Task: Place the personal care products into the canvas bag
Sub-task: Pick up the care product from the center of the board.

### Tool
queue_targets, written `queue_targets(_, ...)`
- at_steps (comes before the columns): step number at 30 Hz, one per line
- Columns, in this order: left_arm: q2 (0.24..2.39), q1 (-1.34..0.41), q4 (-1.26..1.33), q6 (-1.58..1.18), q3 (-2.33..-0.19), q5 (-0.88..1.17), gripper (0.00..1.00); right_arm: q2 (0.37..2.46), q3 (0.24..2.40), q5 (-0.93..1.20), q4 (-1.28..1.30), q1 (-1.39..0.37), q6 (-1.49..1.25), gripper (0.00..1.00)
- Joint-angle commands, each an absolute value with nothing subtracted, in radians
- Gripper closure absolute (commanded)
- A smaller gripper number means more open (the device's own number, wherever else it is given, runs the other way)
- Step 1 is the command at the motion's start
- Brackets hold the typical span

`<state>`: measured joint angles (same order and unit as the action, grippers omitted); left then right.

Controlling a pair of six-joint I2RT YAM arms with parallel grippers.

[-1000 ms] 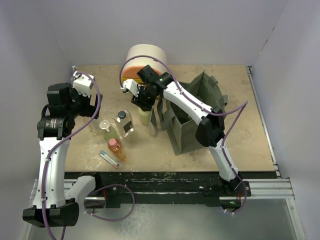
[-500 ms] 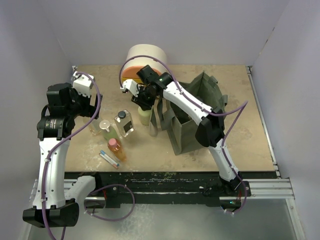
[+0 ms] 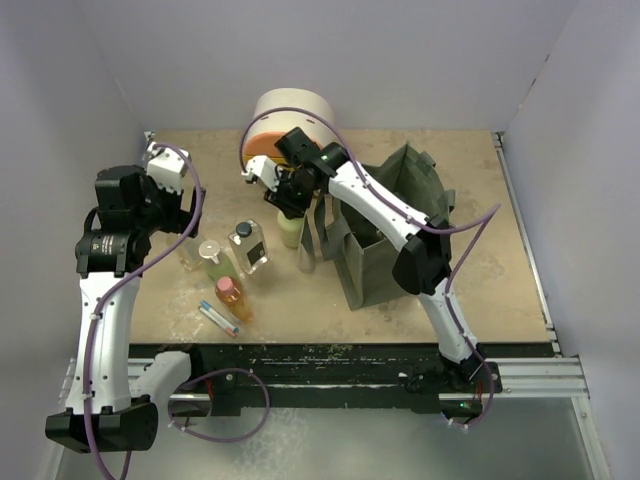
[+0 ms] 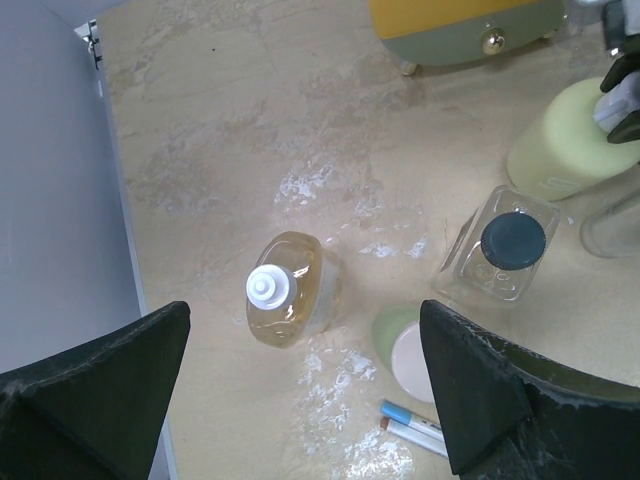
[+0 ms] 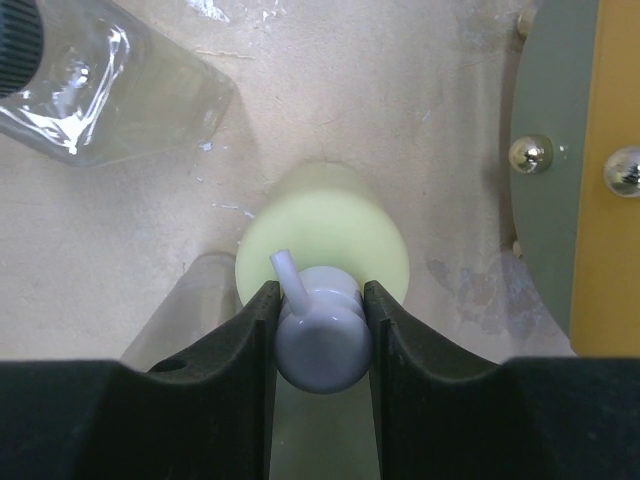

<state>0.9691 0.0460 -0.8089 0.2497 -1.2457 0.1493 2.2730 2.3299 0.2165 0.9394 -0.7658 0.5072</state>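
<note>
Pale walls box in the beige marbled table [image 3: 480, 280] that carries everything. My right tool [image 5: 320, 305] is clamped on the white pump head of the pale green cylindrical bottle [image 5: 322, 238], which stands upright near the round cream and orange drawer unit [image 3: 290, 115]. The olive-green canvas bag [image 3: 368, 272] stands open just to the bottle's right. My left tool [image 4: 302, 320] gapes wide above a clear yellowish white-capped bottle [image 4: 290, 298], holding nothing.

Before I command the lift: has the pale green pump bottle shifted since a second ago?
No. The pale green pump bottle stands at the same spot in front of the round drawer unit, with the right gripper closed on its pump head.
</note>
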Motion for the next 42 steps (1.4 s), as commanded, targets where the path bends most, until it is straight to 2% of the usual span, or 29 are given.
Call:
queue_targets(1, 0.975, 0.054, -0.787, 0.246, -1.284, 0.166, 0.01, 2.091, 2.446, 0.223, 0.871, -0.764, 0.497, 1.00)
queue_targets(14, 0.998, 0.054, -0.781, 0.254, -1.304, 0.155, 0.01, 1.953, 2.595, 0.242, 0.865, -0.764, 0.472, 1.00)
queue_targets(22, 1.016, 0.054, -0.779, 0.284, -1.312, 0.259, 0.01, 1.809, 2.619, 0.225, 0.866, -0.766, 0.482, 1.00)
queue_targets(30, 1.068, 0.043, -0.782, 0.324, -1.351, 0.391, 0.01, 1.603, 2.486, 0.128, 0.823, -0.765, 0.519, 1.00)
queue_targets(34, 1.103, -0.039, -0.783, 0.353, -1.388, 0.373, 0.00, 1.538, 2.392, 0.067, 0.810, -0.751, 0.539, 1.00)
queue_targets(37, 1.133, -0.145, -0.791, 0.382, -1.416, 0.332, 0.00, 1.520, 2.369, 0.101, 0.822, -0.700, 0.520, 1.00)
queue_targets(42, 1.184, -0.210, -0.800, 0.412, -1.497, 0.445, 0.01, 1.488, 2.311, 0.179, 0.841, -0.612, 0.489, 1.00)
